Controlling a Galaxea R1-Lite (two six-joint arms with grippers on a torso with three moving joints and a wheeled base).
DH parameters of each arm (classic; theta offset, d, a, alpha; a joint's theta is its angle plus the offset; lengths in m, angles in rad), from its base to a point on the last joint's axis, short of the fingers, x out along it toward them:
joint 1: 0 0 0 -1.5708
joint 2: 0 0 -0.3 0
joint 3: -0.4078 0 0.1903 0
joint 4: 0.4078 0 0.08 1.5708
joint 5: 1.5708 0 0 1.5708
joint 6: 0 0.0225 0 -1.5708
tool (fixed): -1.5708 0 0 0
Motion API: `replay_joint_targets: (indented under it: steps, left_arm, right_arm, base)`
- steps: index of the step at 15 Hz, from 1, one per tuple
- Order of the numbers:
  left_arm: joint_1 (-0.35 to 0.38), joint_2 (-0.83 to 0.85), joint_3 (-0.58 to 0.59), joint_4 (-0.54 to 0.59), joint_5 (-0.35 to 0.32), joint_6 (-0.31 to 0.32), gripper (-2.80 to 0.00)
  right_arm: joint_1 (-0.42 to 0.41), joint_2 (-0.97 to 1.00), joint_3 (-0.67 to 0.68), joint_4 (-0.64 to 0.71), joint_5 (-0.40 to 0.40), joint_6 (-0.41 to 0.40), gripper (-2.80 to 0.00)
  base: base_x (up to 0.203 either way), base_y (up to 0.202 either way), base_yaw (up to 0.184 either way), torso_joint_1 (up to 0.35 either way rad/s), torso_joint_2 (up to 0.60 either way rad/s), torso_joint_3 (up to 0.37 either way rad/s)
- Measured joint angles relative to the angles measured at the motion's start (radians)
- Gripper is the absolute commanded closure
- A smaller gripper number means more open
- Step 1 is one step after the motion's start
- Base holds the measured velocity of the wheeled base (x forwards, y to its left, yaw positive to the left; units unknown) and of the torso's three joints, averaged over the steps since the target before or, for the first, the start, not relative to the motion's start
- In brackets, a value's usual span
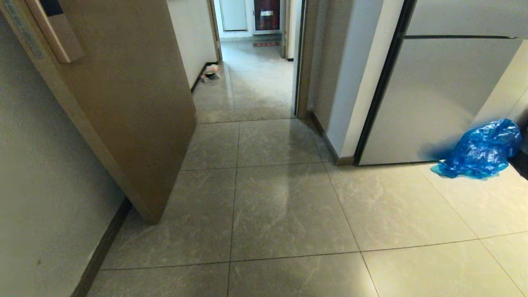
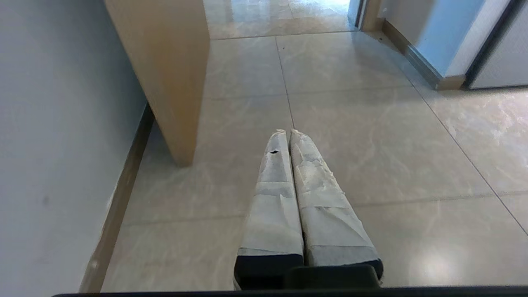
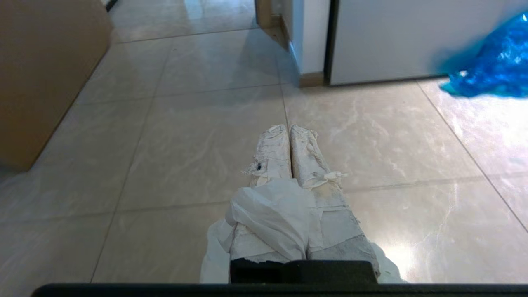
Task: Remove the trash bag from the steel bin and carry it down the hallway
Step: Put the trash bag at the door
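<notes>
Stage: carry. Your right pincer (image 3: 290, 128) grips the trash bag (image 3: 270, 216), out of its bin; left pincer (image 2: 287, 133) closed, empty. Remaining: the hallway (image 1: 251, 78) ahead.

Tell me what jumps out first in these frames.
The crumpled bright blue plastic bag on the tiles at far right, against the grey panel, grabs the eye first. Next, the open tan wooden door at left, framing the grey-tiled hallway ahead, where a small pale bundle lies by the baseboard. In the right wrist view, the right gripper is shut with thin white plastic draped over its fingers.
</notes>
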Motion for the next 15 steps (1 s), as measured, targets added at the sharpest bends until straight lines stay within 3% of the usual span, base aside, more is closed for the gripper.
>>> replay_joint_targets:
  steps: [15]
  left_arm:
    - [0.000, 0.000, 0.000, -0.001, 0.000, -0.001, 0.00]
  right_arm:
    - [0.000, 0.000, 0.000, 0.000, 0.000, -0.001, 0.00]
  base:
    - [0.184, 0.000, -0.003, 0.002, 0.00, 0.003]
